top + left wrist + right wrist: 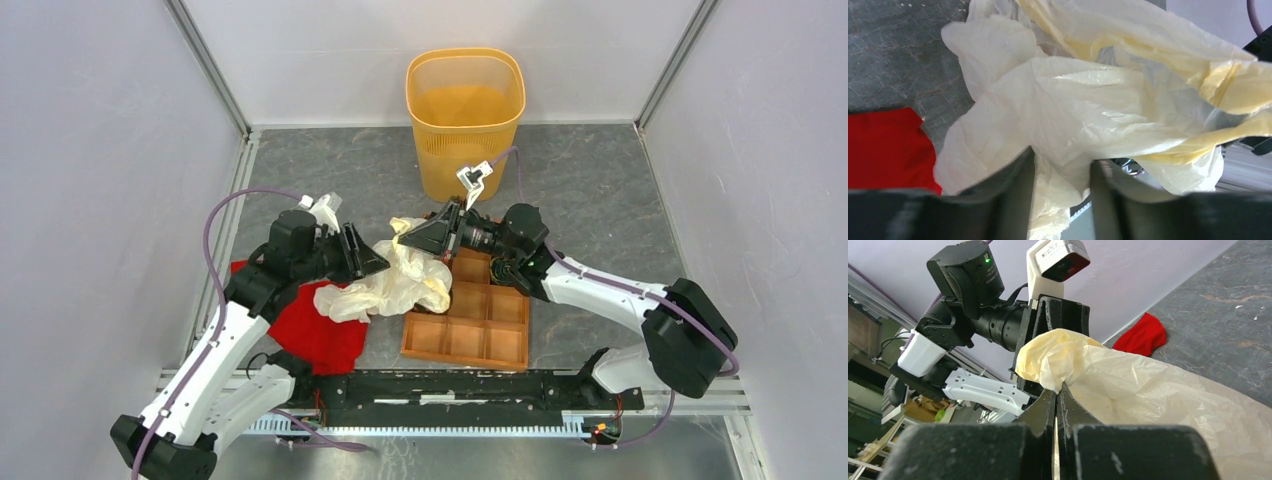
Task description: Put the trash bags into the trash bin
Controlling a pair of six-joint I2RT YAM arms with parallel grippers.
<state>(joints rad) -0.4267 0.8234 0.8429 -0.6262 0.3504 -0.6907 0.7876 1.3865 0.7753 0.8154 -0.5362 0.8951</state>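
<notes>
The trash bag (385,285) is being pinched by the clenched right claw (1057,405), the left claw (1063,187) being held released astride it; the trash bin (440,150) is not yet being reached.

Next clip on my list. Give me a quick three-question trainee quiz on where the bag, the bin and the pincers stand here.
1. True or false: the trash bag already lies inside the trash bin.
2. Which pincer is shut on the bag film? A) left B) right C) neither
3. Short answer: what colour is the cloth lying beside the bag?

Key:
1. False; the bag is outside the bin, nearer the arms.
2. B; the right pincer is closed on a fold of film.
3. Red.
</notes>
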